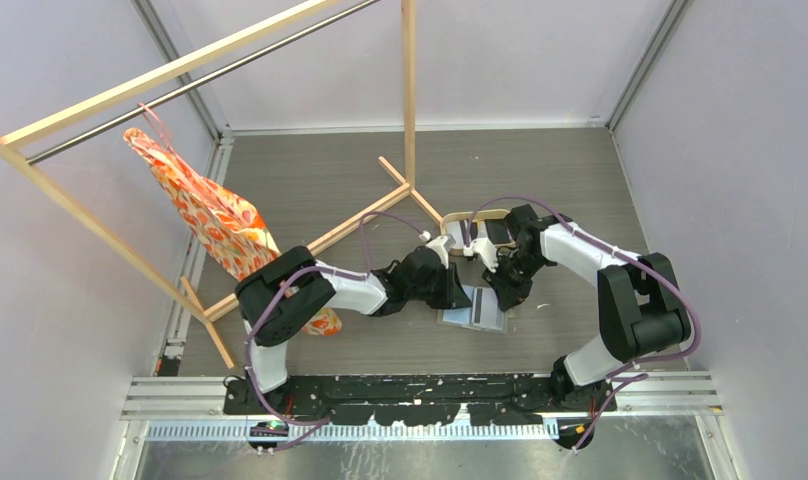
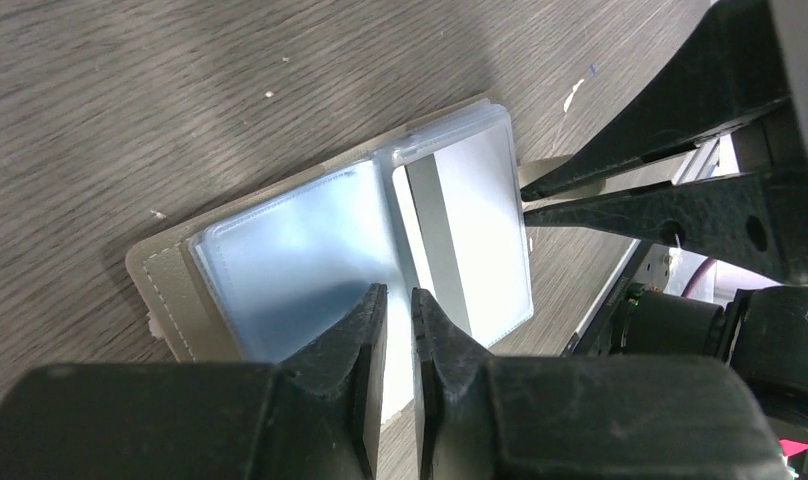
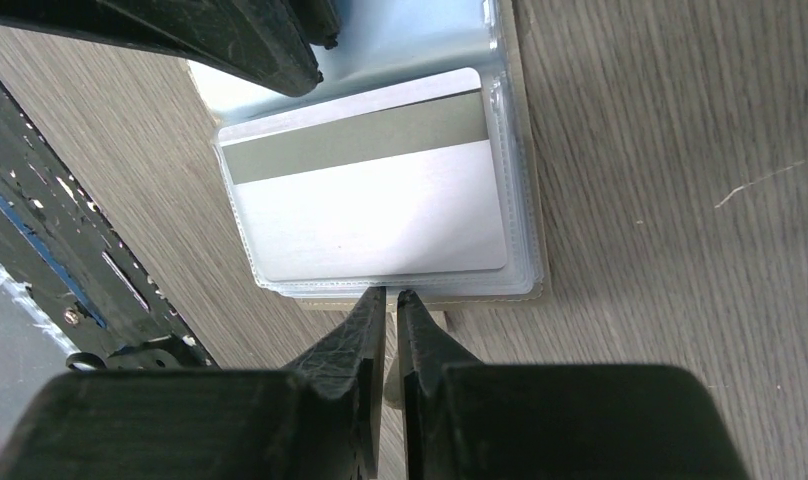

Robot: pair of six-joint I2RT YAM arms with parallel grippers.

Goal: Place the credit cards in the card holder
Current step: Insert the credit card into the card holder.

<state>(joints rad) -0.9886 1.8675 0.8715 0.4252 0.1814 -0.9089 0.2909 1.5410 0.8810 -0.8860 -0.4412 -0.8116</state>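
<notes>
Centrally, toward the bench's near edge, one card holder (image 1: 472, 312) lies open and flat, with one whitish, grey-striped credit card (image 3: 370, 200) inside a clear sleeve; more cards lie in the tray behind the holder. Left gripper (image 2: 398, 295) over the fold and right gripper (image 3: 391, 295) at the holder's outer edge both show jaws narrowed to a slit, nothing visibly clamped. Judged light, stiff and slick, the card is best pinched by a short edge; the sleeves look limp.
</notes>
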